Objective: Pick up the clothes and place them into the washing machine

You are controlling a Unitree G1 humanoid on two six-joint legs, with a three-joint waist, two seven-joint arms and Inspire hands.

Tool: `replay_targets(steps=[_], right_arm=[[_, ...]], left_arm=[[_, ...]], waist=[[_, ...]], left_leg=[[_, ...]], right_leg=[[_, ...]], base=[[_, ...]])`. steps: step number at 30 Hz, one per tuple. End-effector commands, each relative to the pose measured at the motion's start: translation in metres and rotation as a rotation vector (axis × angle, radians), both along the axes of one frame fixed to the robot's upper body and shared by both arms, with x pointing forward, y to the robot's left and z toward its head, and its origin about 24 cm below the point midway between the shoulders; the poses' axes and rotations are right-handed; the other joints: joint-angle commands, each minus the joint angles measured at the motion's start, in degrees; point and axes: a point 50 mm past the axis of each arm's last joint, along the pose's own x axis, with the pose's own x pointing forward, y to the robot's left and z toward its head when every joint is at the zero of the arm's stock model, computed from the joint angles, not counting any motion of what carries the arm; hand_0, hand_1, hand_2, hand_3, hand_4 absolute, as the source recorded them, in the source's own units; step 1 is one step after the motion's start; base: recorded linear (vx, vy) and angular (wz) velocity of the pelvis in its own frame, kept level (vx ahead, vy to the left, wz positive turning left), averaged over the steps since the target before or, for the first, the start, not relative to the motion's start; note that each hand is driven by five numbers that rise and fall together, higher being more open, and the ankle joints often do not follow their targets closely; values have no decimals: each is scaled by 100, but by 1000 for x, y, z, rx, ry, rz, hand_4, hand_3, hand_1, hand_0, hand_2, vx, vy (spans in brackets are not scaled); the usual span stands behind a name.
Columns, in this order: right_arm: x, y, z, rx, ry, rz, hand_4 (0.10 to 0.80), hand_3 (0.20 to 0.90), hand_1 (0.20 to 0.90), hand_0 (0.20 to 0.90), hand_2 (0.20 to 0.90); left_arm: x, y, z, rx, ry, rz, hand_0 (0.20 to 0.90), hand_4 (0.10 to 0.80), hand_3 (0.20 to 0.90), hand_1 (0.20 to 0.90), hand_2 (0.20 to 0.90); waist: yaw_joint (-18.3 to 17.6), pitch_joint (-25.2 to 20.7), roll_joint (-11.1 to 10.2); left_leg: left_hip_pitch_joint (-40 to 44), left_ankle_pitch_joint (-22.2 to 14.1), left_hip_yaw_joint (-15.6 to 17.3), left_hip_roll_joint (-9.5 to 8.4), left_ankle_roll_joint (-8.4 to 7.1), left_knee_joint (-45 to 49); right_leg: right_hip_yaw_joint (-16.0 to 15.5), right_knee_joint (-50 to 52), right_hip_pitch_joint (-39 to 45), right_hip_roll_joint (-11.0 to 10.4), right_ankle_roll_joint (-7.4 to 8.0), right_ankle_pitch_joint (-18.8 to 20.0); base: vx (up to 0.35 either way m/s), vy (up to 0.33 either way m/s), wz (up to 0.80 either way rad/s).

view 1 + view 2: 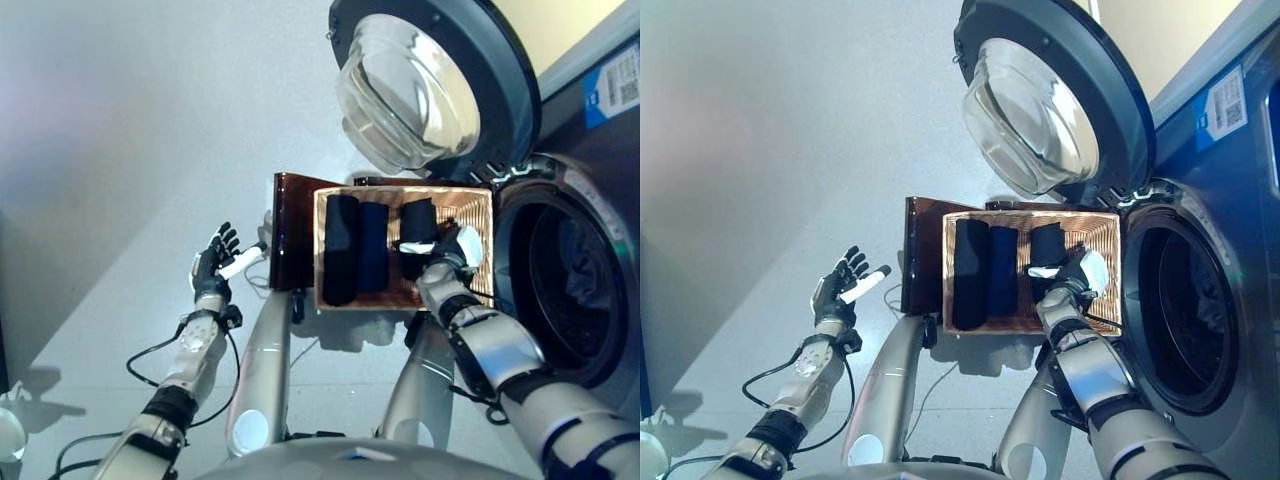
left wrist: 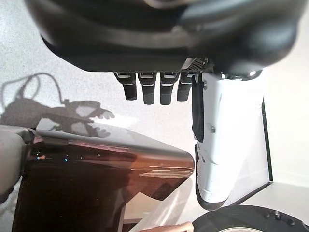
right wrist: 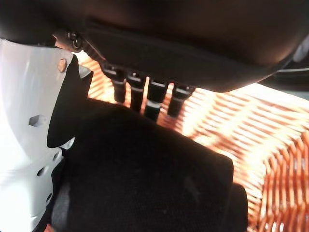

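Our right hand (image 1: 443, 262) is open over the black roll (image 1: 417, 238) in the wicker basket (image 1: 473, 215); it looks soft, light, best gripped mid-roll. Left hand (image 1: 213, 262) hangs open.

floor (image 1: 120, 120): pale grey, smooth | wall (image 1: 570, 25): cream, beyond the machine

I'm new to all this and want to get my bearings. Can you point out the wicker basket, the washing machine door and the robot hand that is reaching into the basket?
wicker basket (image 1: 478, 232), left eye view, bare woven wall.
washing machine door (image 1: 1030, 115), right eye view, glass bowl.
right robot hand (image 1: 447, 250), left eye view, back of hand.
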Motion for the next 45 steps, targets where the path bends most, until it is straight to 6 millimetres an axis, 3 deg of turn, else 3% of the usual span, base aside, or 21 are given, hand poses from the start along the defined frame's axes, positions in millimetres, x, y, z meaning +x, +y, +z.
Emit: replay_targets(steps=[1, 3, 4, 22, 27, 34, 35, 37, 45], right_arm=[[-1, -26, 8, -42, 33, -38, 610, 634, 634, 634, 634], [-1, -25, 8, -45, 35, -31, 457, 420, 420, 420, 420], [-1, -25, 8, -47, 43, -26, 300, 200, 200, 200, 200], [-6, -33, 5, -48, 68, -47, 300, 200, 200, 200, 200], [-7, -33, 3, 41, 23, -86, 300, 200, 200, 200, 200], [-4, -29, 6, 344, -241, -153, 300, 200, 200, 200, 200], [-4, -29, 7, 380, -274, -162, 300, 200, 200, 200, 200], [-6, -31, 8, 473, -357, -188, 300, 200, 200, 200, 200], [-33, -47, -11, 994, -710, -397, 300, 200, 200, 200, 200]], left_arm=[[6, 12, 32, 43, -165, -14, 900, 800, 900, 900, 900], [5, 12, 32, 40, -166, -18, 900, 800, 900, 900, 900], [4, 12, 32, 39, -164, -21, 900, 800, 900, 900, 900], [0, 20, 30, 54, -150, -29, 900, 800, 900, 900, 900], [-1, 22, 27, 59, -132, -23, 900, 800, 900, 900, 900], [-1, 32, 20, 52, -103, 50, 900, 800, 900, 900, 900], [-1, 33, 20, 50, -106, 59, 900, 800, 900, 900, 900], [-2, 35, 20, 40, -105, 79, 900, 800, 900, 900, 900], [-3, 39, 17, -20, -108, 107, 900, 800, 900, 900, 900]], waist=[[150, -101, 238], [154, -99, 238], [156, -99, 238], [234, -169, 260], [199, -185, 226], [-62, -196, 7], [-121, -173, -37], [-209, -179, -109], [-455, -209, -275]], left_leg=[[50, -1176, -341, 396, -372, 1081], [31, -1182, -349, 395, -370, 1099], [11, -1191, -356, 387, -366, 1124], [-98, -1168, -392, 358, -353, 1195], [-19, -1122, -372, 384, -361, 1062], [278, -929, -282, 484, -431, 532], [252, -681, -234, 471, -404, 389], [326, -623, -216, 508, -431, 215], [569, -479, -166, 544, -505, -231]], right_leg=[[356, -672, -118, -104, -142, 1225], [366, -643, -146, -101, -145, 1210], [377, -613, -176, -102, -153, 1199], [418, -445, -314, -92, -160, 1141], [392, -605, -237, -82, -143, 1220], [300, -1157, 33, -15, -89, 1466], [264, -1343, 17, -29, -130, 1710], [223, -1553, 100, -5, -111, 1793], [132, -2118, 358, 2, -14, 2023]], base=[[0, 0, 0], [0, 0, 0], [0, 0, 0], [-5, -1, 0], [0, 0, 0], [-12, 1, 0], [-95, -2, -3], [-44, -7, -9], [18, -25, -13]])
